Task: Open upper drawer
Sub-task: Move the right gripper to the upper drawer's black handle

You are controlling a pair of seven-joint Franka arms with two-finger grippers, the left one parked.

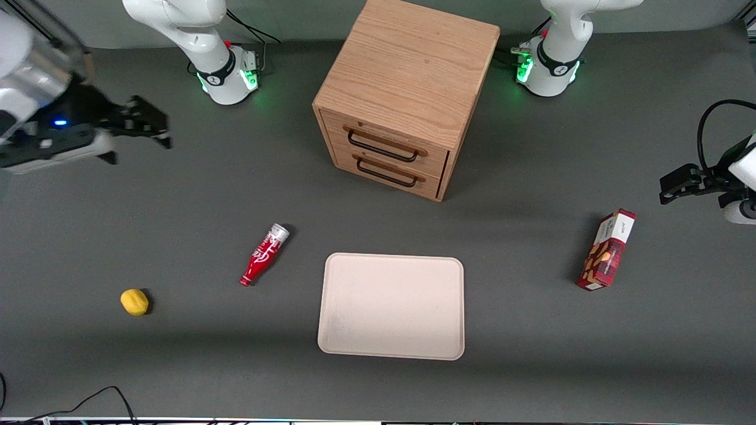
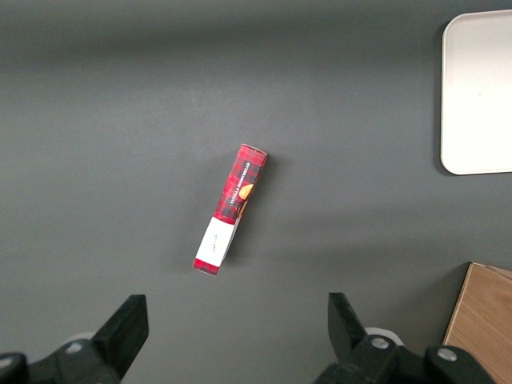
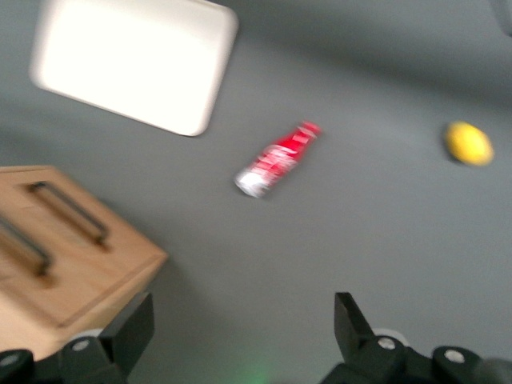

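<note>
The oak cabinet (image 1: pixel 407 71) stands at the middle of the table's back. Its upper drawer (image 1: pixel 413 143) is shut flush, with a thin black wire handle (image 1: pixel 383 147). The matching bottom drawer (image 1: pixel 387 172) sits below it, also shut. My right gripper (image 1: pixel 139 141) hangs open and empty in the air toward the working arm's end of the table, well apart from the cabinet. In the right wrist view the gripper (image 3: pixel 240 320) is open over bare mat, with the cabinet (image 3: pixel 88 268) and the upper drawer's handle (image 3: pixel 28 250) beside one finger.
A cream tray (image 1: pixel 391 348) lies in front of the cabinet. A red bottle (image 1: pixel 263 255) lies beside the tray, and a yellow lemon (image 1: pixel 134 301) lies further toward the working arm's end. A red snack box (image 1: pixel 607 251) stands toward the parked arm's end.
</note>
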